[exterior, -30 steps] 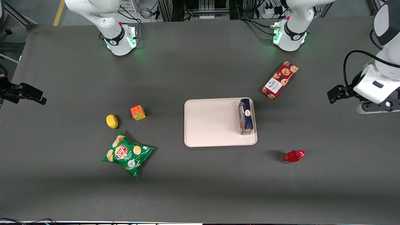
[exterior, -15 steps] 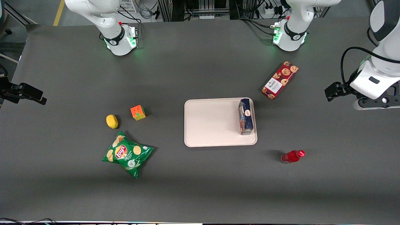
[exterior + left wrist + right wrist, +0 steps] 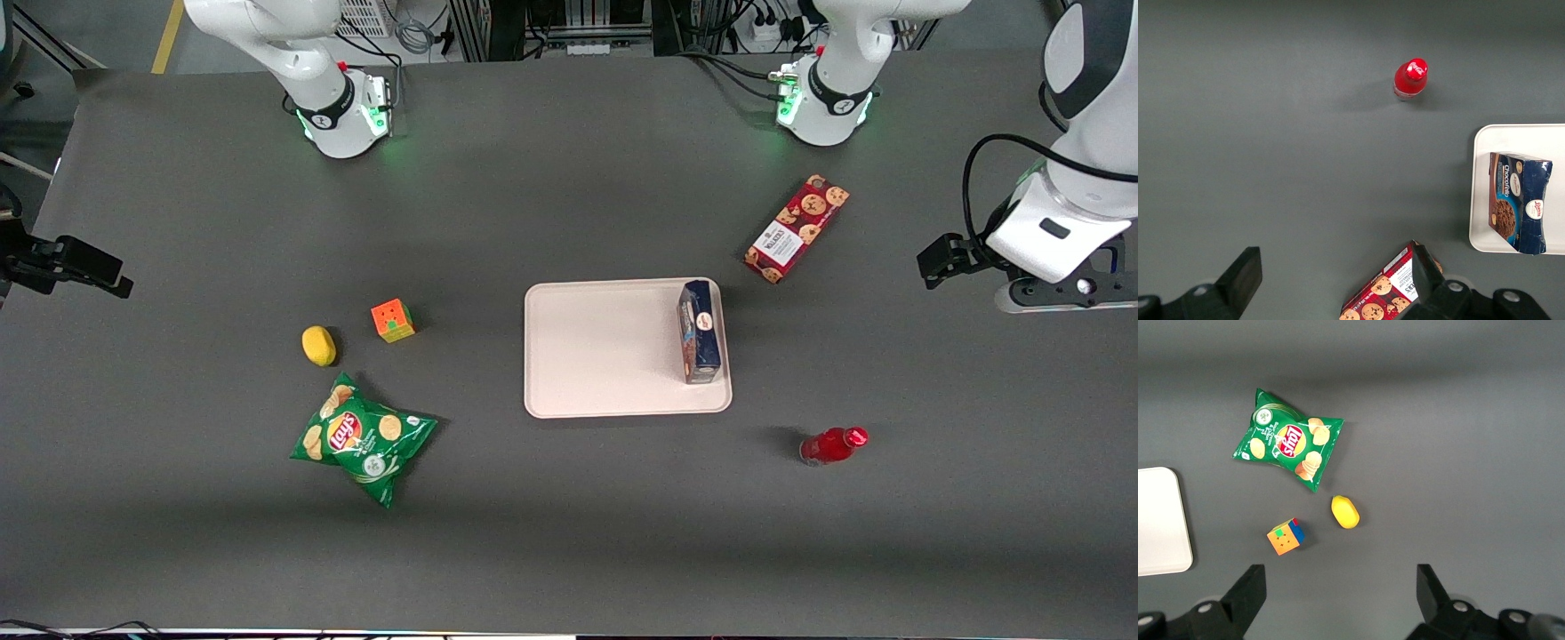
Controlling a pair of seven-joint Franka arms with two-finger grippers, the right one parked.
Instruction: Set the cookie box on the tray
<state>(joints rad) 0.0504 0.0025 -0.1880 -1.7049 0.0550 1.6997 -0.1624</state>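
Observation:
The cookie box (image 3: pixel 699 331), dark blue and brown with a small white-red round logo, stands on its long edge on the pale pinkish-cream tray (image 3: pixel 605 356), at the tray's end toward the working arm. Both also show in the left wrist view, the box (image 3: pixel 1519 211) on the tray (image 3: pixel 1485 187). My left gripper (image 3: pixel 933 262) is open and empty, raised over the working arm's end of the table, well apart from the tray. In the left wrist view the gripper (image 3: pixel 1335 277) has its fingers (image 3: pixel 1245 273) spread wide with nothing between them.
A long red cookie box (image 3: pixel 797 228) lies between the tray and the gripper, also in the left wrist view (image 3: pixel 1388 293). A red bottle (image 3: pixel 832 444) stands nearer the front camera. A colour cube (image 3: pixel 393 320), a lemon (image 3: pixel 318 345) and a green crisp bag (image 3: pixel 362 438) lie toward the parked arm's end.
My left gripper has drifted a little farther from the front camera and slightly toward the tray's end. The cookie box and tray have not moved.

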